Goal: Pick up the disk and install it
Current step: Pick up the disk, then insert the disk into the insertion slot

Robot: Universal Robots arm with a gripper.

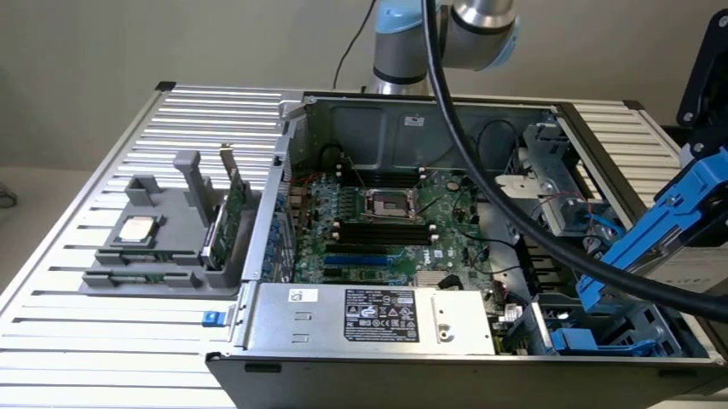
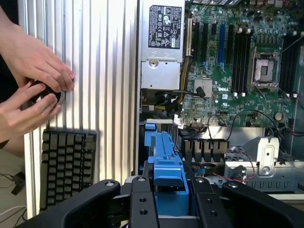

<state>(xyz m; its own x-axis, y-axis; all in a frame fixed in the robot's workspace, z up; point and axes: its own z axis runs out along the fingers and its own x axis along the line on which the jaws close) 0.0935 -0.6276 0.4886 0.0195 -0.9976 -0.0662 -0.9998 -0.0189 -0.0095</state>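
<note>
The disk hangs tilted in its blue carrier frame over the exterior view's right side of the open computer case, above the drive bay with blue rails. My gripper grips the carrier's upper end. In the wrist view the blue carrier sits clamped between my black fingers, so my gripper is shut on it. The drive's label is hidden.
A motherboard and power supply fill the case. A grey fixture on the slatted table holds a processor chip and a green card. A person's hands and a keyboard lie beside the case.
</note>
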